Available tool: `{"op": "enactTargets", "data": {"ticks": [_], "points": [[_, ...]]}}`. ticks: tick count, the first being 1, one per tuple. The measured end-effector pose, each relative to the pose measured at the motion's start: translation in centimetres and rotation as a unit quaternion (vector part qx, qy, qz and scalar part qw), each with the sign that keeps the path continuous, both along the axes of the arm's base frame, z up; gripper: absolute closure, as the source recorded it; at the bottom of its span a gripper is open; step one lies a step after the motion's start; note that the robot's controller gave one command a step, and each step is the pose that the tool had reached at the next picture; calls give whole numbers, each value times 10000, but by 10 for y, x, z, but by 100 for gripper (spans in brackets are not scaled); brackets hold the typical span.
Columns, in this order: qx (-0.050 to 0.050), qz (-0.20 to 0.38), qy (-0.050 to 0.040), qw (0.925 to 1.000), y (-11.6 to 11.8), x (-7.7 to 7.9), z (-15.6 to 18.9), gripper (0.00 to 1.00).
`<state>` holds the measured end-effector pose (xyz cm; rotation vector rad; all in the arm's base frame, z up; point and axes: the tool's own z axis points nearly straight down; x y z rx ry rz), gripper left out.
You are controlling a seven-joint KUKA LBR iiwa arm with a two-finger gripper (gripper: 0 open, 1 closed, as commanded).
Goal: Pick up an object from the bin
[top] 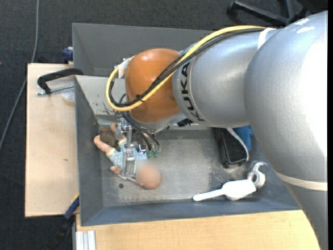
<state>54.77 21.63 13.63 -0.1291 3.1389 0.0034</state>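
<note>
A small baby doll [149, 178] lies in the bin's left part, with its bare head towards the front and a pale arm reaching out to the left. My gripper [129, 152] hangs straight down from under the orange cover and stands low on the doll's body, hiding most of the torso. A small dark brown thing [107, 135] lies just left of the gripper, against the doll's arm.
A white plastic scoop [229, 190] with a separate metal ring-ended thing at its bowl end lies at the front right. A black flat thing [231, 147] with a blue part behind it rests by the right wall. The big silver arm covers the bin's right and back.
</note>
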Motion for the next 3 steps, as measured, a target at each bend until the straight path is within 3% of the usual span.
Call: {"op": "enactTargets", "data": {"ticks": [1,2,3], "points": [[-15,-497,49,9988,-37,-30,-4,0],[14,-803,-22,9968,-12,-30,-2,0],[10,-1317,18,9913,-18,-41,-63,0]]}}
